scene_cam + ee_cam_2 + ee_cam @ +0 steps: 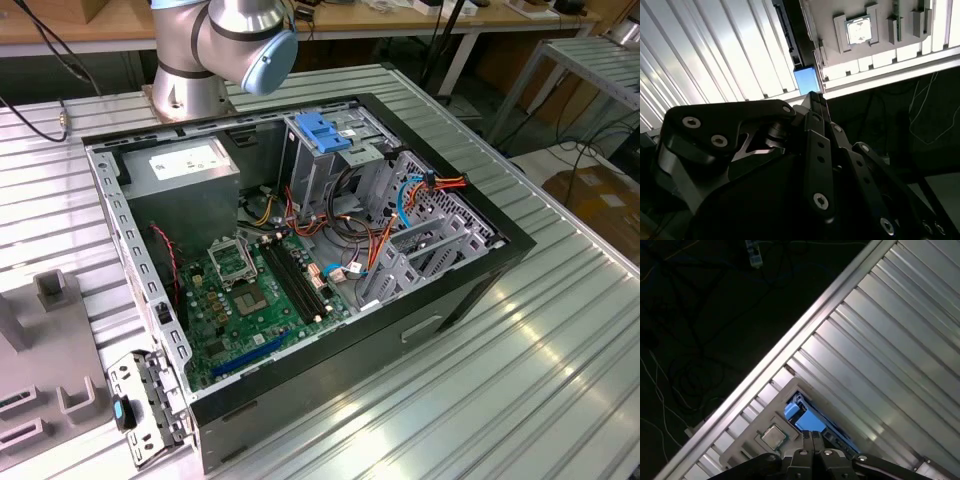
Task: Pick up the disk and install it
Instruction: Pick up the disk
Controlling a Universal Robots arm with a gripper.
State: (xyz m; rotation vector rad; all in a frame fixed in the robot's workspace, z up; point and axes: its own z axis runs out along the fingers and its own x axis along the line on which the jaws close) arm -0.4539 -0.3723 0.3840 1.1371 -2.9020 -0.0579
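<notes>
My gripper [816, 98] is closed up tight. In both wrist views the two fingers [804, 456] are pressed side by side with no gap that I can see, and nothing is between them. The tips point right at the blue end of the disk [805, 80]. I cannot tell how far they are from it, or if they touch it.

The disk sits at the edge of a grey tray [880, 50], on the side next to the bare ribbed metal table [715, 50]. I see its long dark side and the bright blue plastic at the end nearest my gripper. Close beside it, a small square chip [859, 31] lies in its own pocket in the tray. Past the table's edge it is dark, with thin wires hanging there.

In the exterior view I see the big silver and blue arm [235, 40] standing at the far end of the table. In front of it is an open computer case [330, 385] lying on its side. Inside are a grey power box [190, 170] with a white sticker, a metal drive cage with a blue handle [322, 135], a green board [250, 300] and a bunch of orange, red and blue wires [400, 205]. The disk is not in the case; it is on the tray.
</notes>
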